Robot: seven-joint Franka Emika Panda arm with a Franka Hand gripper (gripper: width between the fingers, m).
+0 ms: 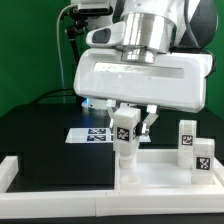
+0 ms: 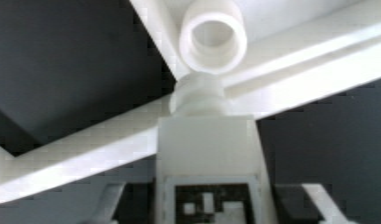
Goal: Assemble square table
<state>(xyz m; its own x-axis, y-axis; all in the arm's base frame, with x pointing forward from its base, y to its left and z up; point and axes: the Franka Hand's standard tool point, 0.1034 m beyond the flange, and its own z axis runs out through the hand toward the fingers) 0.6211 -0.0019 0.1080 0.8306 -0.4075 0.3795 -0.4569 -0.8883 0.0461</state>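
Observation:
My gripper (image 1: 127, 124) is shut on a white leg block (image 1: 126, 140) that hangs upright, its black-and-white tag facing the camera. The leg's lower end hangs above the left side of the square table's white slab (image 1: 170, 183), which lies flat at the exterior view's lower right. In the wrist view the held leg (image 2: 208, 130) runs from between my gripper (image 2: 213, 205) toward a round corner hole (image 2: 213, 36) in the slab's raised rim (image 2: 311, 60). The leg's tip is not yet inside the hole. Two more tagged legs (image 1: 187, 135) (image 1: 203, 157) stand upright at the right.
The marker board (image 1: 92, 134) lies on the black tabletop behind the slab. A long white border bar (image 1: 12, 170) runs along the exterior view's lower left. A green wall backs the scene.

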